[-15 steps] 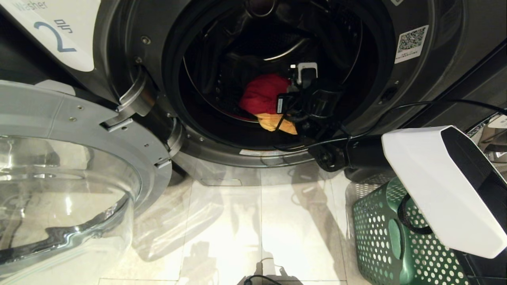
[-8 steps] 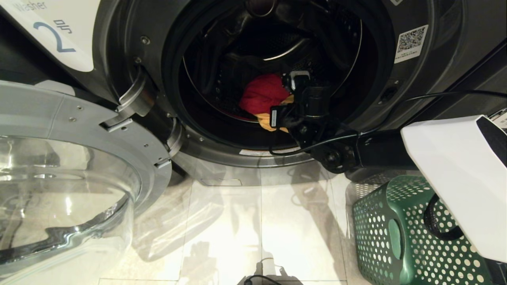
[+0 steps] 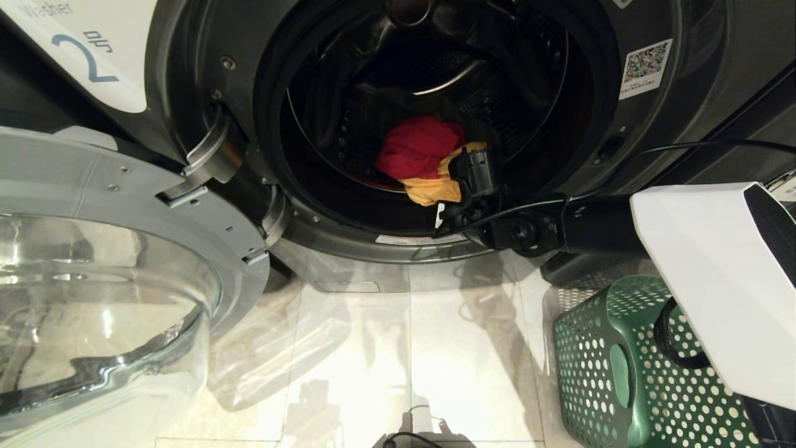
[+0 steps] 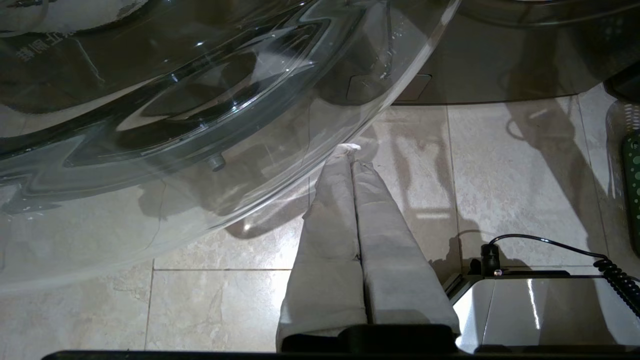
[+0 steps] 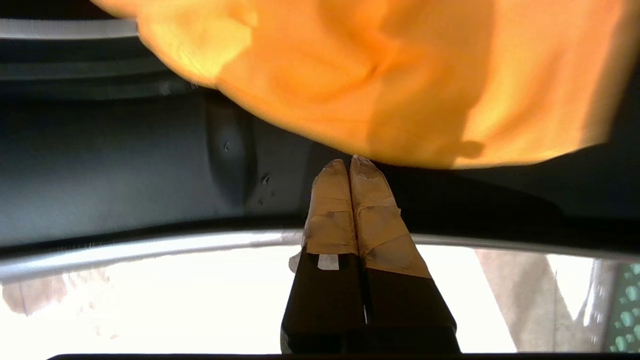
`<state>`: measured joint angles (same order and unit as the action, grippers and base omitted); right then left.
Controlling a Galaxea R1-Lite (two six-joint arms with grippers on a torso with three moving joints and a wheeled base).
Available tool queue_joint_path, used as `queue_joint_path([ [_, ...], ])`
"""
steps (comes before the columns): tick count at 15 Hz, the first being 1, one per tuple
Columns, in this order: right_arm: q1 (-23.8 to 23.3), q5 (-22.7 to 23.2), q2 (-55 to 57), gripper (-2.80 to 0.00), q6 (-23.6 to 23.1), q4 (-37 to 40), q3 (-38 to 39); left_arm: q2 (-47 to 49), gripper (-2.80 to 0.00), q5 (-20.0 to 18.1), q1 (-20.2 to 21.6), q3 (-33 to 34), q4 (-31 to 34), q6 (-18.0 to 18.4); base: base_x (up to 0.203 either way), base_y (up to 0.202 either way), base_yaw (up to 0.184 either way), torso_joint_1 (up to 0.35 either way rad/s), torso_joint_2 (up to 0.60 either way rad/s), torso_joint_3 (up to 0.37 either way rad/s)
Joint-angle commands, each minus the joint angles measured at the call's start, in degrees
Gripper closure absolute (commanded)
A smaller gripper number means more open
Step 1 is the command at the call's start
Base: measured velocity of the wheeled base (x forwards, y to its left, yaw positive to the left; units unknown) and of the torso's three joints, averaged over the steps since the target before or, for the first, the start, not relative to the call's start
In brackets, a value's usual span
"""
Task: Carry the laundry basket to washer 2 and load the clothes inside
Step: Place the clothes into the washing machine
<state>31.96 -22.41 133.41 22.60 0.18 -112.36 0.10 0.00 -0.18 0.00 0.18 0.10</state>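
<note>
Your right arm comes in from the right edge of the head view, its white shell low on that side and its dark forearm running level to the left, across the lower lip of the washer [image 3: 186, 56] opening. The wrist bends at that lip, and the right gripper [image 5: 350, 162] points down at a slant into the drum's mouth. In the right wrist view its two taped fingers [image 5: 372, 210] are pressed together with nothing between them; their tips sit just at the edge of the yellow cloth [image 3: 432, 186], and you cannot tell from that view whether they touch it.

The washer fills the upper half of the head view, its white label with the numeral 2 at the upper left. Its door [image 3: 124, 205] is swung open at the left of the frame, glass bowl toward you. Inside the drum, near the centre of the frame, the red cloth [image 3: 413, 149] lies in a heap with the yellow cloth against its lower right side, both resting on the drum floor. Something dark lies behind them, too dim to make out.

The green basket [image 3: 609, 367] stands on the tiled floor [image 3: 373, 348] at the lower right of the head view, partly under your right arm's shell.

Your left gripper [image 4: 350, 152] shows only in the left wrist view, fingers closed on nothing, hanging over the floor beside the door's glass.
</note>
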Motion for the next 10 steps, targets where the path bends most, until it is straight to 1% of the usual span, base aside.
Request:
queue_joint_path([
  [1,-0.96,1.31,2.47,0.00,0.24,-0.04,-0.22,-0.01,0.00,0.00,0.00,0.00,-0.01,-0.01,0.000,0.000,0.000,0.000,0.00,0.000],
  [3,-1.73,1.72,2.91,0.00,-0.34,-1.03,-0.52,0.00,0.00,0.00,0.00,0.00,-0.01,-0.01,0.000,0.000,0.000,0.000,0.00,0.000],
  [5,-2.10,1.27,2.31,0.00,-1.07,-5.83,-0.59,-0.01,0.00,0.00,0.00,0.00,-0.01,-0.01,0.000,0.000,0.000,0.000,0.00,0.000],
  [7,-2.73,0.71,1.40,0.00,-3.62,-9.12,-0.50,0.08,0.00,0.00,0.00,0.00,-0.01,-0.01,0.000,0.000,0.000,0.000,0.00,0.000],
  [10,-2.61,0.99,0.35,0.00,-4.94,-9.66,-0.49,-0.01,0.00,0.00,0.00,0.00,-0.01,-0.01,0.000,0.000,0.000,0.000,0.00,0.000],
])
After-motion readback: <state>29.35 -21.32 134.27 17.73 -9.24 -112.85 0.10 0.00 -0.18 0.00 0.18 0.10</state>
